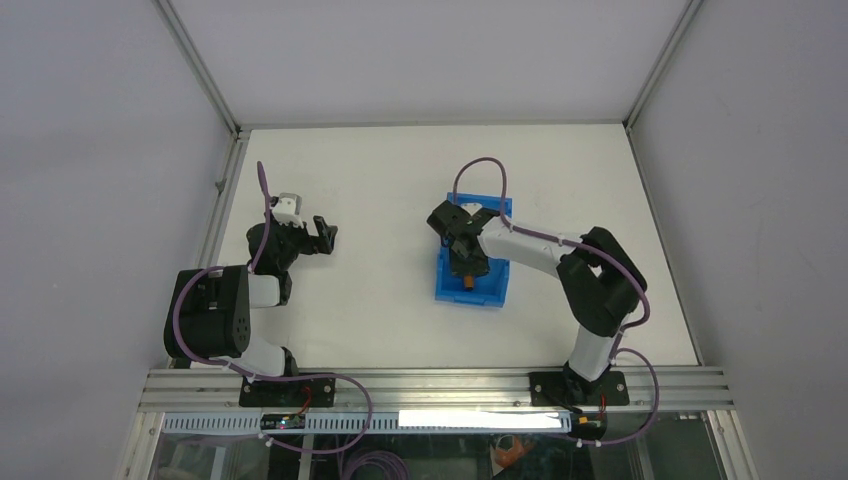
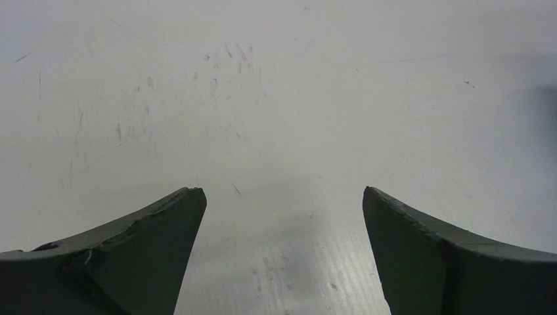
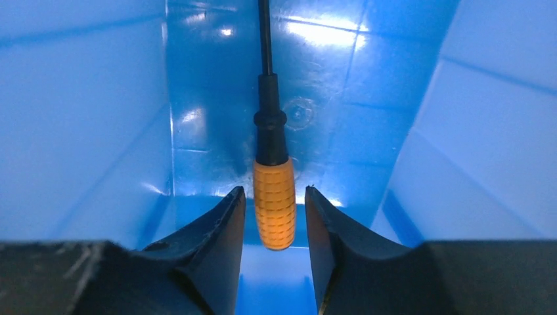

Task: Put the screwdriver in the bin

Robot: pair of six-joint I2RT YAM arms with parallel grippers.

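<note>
- The bench [image 1: 400, 180] is carrying the bin [image 1: 482, 297] near its middle, with both arms reaching out from the near edge.
- The bin is taking in the right gripper [image 3: 274, 191], which is dipping down between the blue walls.
- The left gripper [image 2: 282, 197] is hovering over the bench well apart from the bin, its jaws standing wide and holding nothing.
- The right gripper is standing only a little open. A thin gap is showing on each side of the orange handle, so it is bracketing the tool rather than clamping it.
- The screwdriver [image 3: 274, 203] is sitting inside the bin, its shaft pointing away from the gripper; whether it is resting fully on the floor I cannot tell.
- The placing is looking all but done. What is remaining, by my judgement, is for the right gripper to lift out without dragging the handle along.
</note>
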